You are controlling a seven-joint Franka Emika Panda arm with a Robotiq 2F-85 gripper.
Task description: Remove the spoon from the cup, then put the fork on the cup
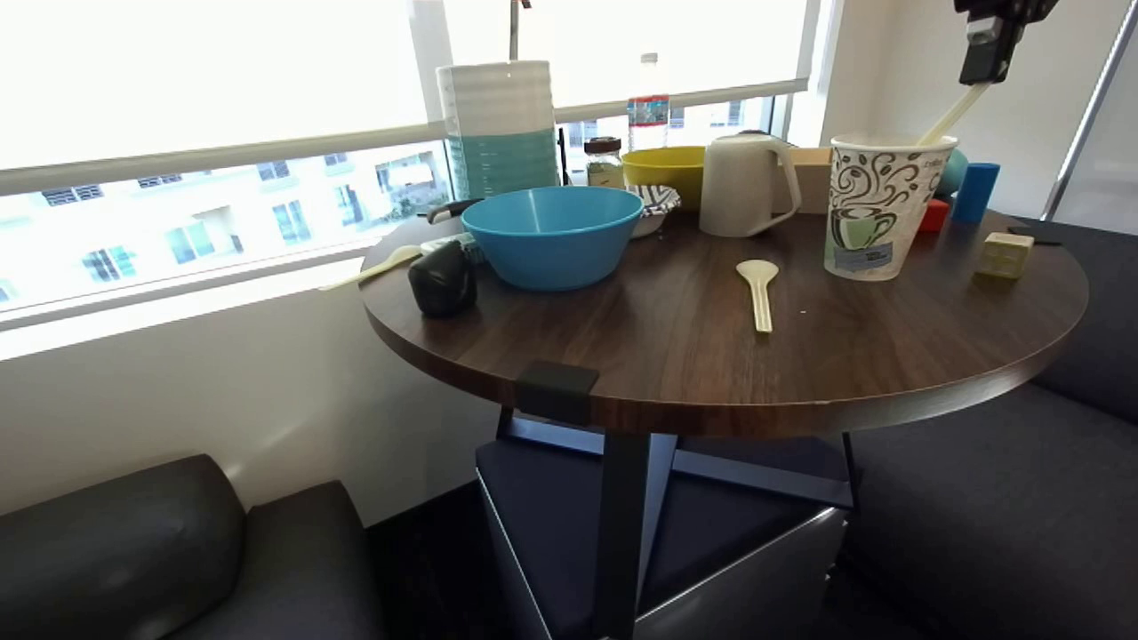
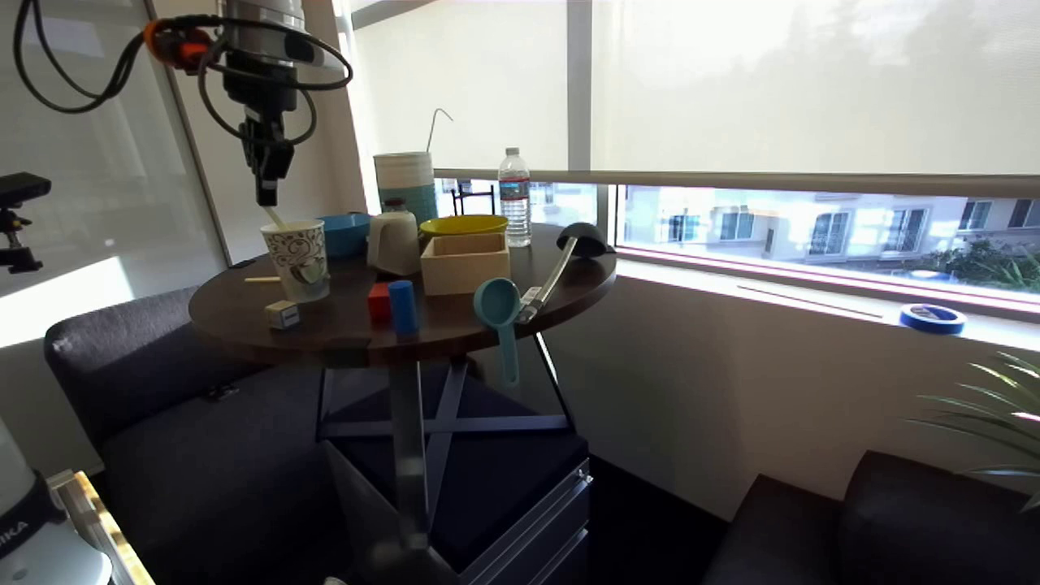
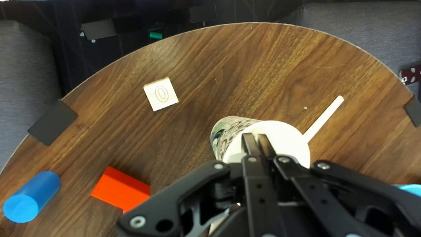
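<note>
The cup (image 1: 876, 213) is white with a green and dark print and stands upright on the round table. It also shows in an exterior view (image 2: 299, 266) and in the wrist view (image 3: 227, 135). My gripper (image 1: 985, 78) is above the cup's rim, shut on the upper end of a slim pale utensil, taken as the spoon (image 1: 953, 116). The spoon slants down into the cup; its lower end is hidden inside. My fingers (image 3: 258, 137) overlap the cup's mouth in the wrist view. Another pale utensil lies on the table beside the cup; its handle (image 3: 324, 118) shows in the wrist view.
A cream jug (image 1: 741, 191), a blue bowl (image 1: 551, 240) and a wooden box (image 2: 465, 268) stand nearby. A letter block (image 3: 161, 93), red block (image 3: 121, 189) and blue cylinder (image 3: 31, 197) surround the cup. Another pale utensil (image 1: 391, 264) overhangs the table edge.
</note>
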